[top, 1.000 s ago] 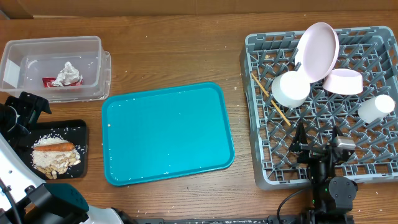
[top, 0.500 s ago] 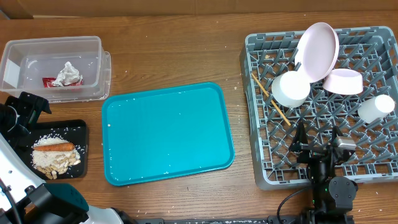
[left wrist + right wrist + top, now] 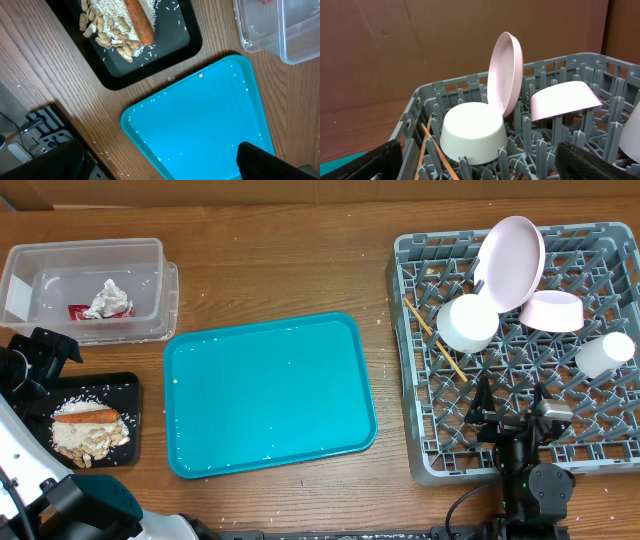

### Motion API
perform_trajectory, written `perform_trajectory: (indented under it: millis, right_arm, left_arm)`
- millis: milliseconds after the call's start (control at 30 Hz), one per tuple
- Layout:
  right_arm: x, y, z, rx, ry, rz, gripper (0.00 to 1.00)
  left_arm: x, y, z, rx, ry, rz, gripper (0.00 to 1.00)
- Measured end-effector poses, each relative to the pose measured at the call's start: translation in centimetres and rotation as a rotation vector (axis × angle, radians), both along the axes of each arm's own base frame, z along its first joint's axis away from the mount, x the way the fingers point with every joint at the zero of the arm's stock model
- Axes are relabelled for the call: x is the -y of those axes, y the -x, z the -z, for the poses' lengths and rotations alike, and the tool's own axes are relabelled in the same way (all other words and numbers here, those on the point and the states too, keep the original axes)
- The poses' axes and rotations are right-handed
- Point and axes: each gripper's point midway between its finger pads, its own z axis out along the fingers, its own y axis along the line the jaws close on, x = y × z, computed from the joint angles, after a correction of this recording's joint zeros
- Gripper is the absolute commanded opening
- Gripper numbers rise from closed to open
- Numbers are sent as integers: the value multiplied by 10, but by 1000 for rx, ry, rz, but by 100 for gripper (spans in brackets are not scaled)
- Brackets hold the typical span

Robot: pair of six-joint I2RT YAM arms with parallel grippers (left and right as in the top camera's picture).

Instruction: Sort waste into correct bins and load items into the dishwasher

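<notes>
The grey dish rack (image 3: 405, 330) at the right holds the pale pink plate (image 3: 512, 260) on edge, an upturned white bowl (image 3: 467, 323), a pink bowl (image 3: 552, 310), a white cup (image 3: 605, 352) and chopsticks (image 3: 435, 340). The clear tub (image 3: 150, 275) at the far left holds the foil ball (image 3: 107, 298) and red wrapper (image 3: 78, 310). The black tray (image 3: 130, 395) holds the carrot (image 3: 85, 417) with rice and peanuts (image 3: 90, 438). My left gripper (image 3: 38, 352) is open and empty beside the black tray. My right gripper (image 3: 510, 405) is open and empty over the rack's near edge.
The teal tray (image 3: 270, 390) lies in the middle with a few rice grains on it. The left wrist view shows its corner (image 3: 200, 125), the black tray (image 3: 165, 50) and the tub (image 3: 280, 35). The right wrist view shows the plate (image 3: 506, 70) and white bowl (image 3: 472, 132).
</notes>
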Motion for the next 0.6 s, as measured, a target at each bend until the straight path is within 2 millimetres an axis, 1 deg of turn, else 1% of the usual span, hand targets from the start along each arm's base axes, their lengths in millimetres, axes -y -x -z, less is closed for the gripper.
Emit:
perform_trajectory:
  millis: [400, 500, 600]
  right_arm:
    - [0, 0, 0, 0, 0, 0, 100]
    - [0, 0, 0, 0, 0, -1, 100]
    - [0, 0, 0, 0, 0, 0, 100]
  left_arm:
    - [0, 0, 0, 0, -1, 0, 100]
    - [-4, 4, 1, -20, -24, 4, 100]
    - [-8, 7, 1, -37, -50, 49, 100]
